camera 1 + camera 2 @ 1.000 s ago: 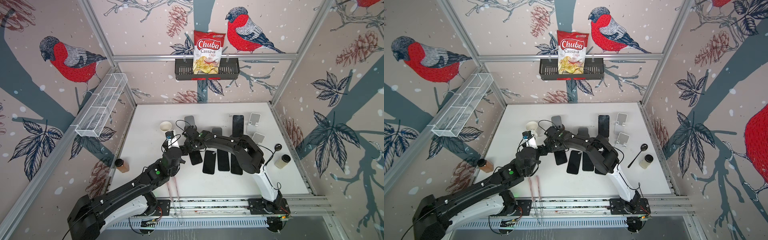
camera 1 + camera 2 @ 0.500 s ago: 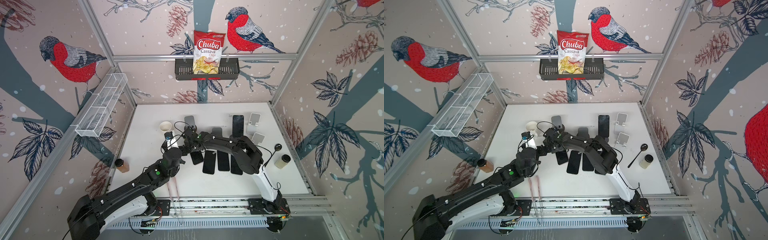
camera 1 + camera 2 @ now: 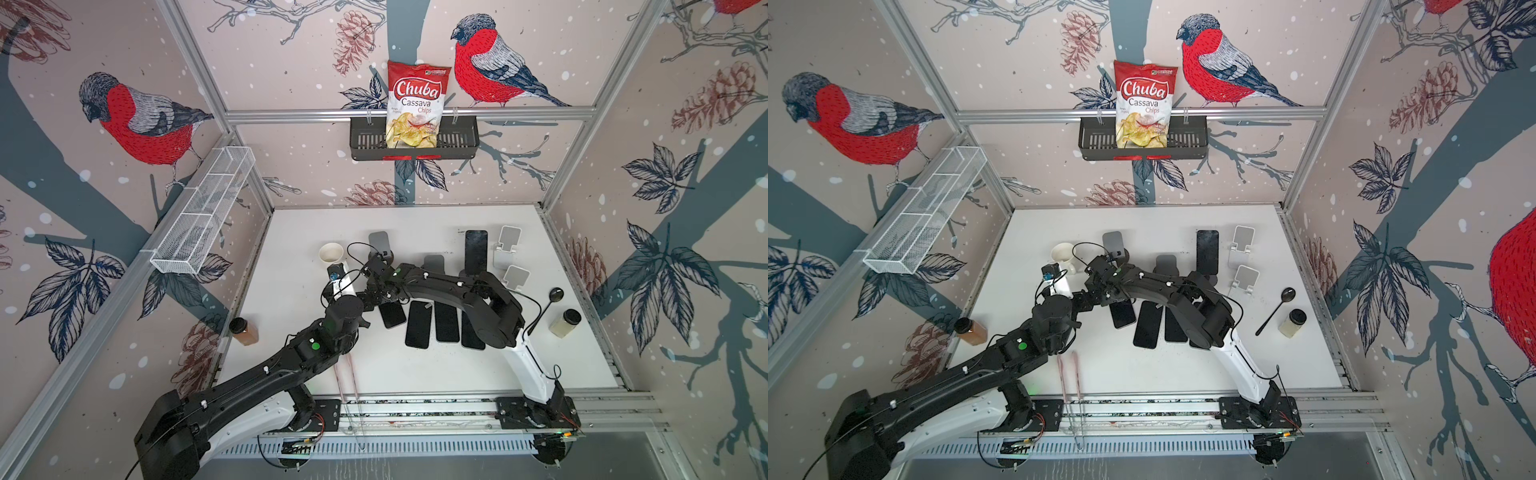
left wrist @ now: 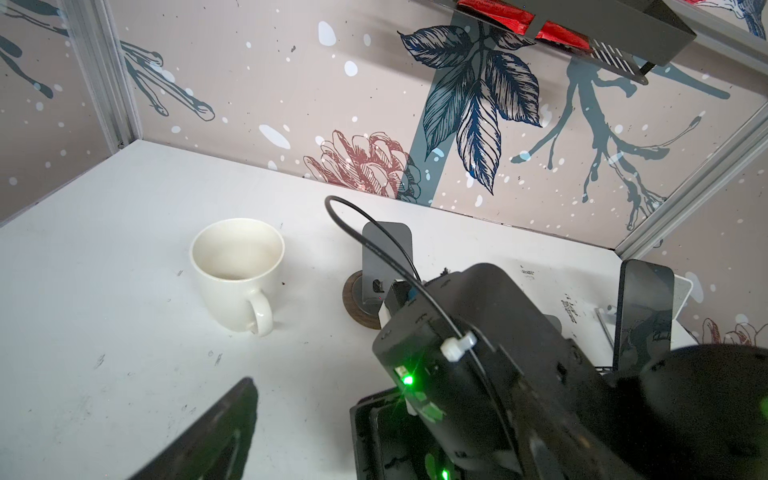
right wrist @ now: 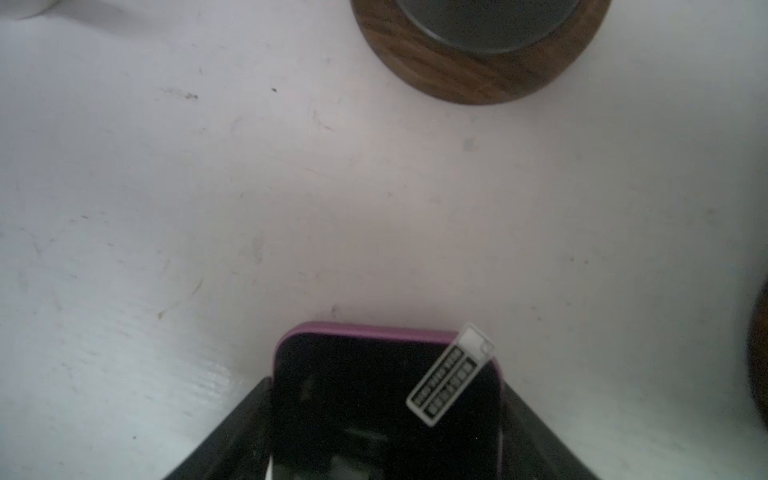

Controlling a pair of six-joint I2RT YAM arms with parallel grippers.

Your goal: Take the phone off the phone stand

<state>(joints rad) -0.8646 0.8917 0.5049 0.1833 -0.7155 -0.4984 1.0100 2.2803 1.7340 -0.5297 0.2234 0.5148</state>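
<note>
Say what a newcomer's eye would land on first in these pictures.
The red Chuba chips bag in the black basket hung at the back stands out first. Next come the left arm and right arm, which meet over a row of dark phones lying flat mid-table. Behind them, one phone stands upright.

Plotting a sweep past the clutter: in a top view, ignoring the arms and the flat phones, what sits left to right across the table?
Amber jar → mug → grey stand → upright phone → pale jar.
</note>
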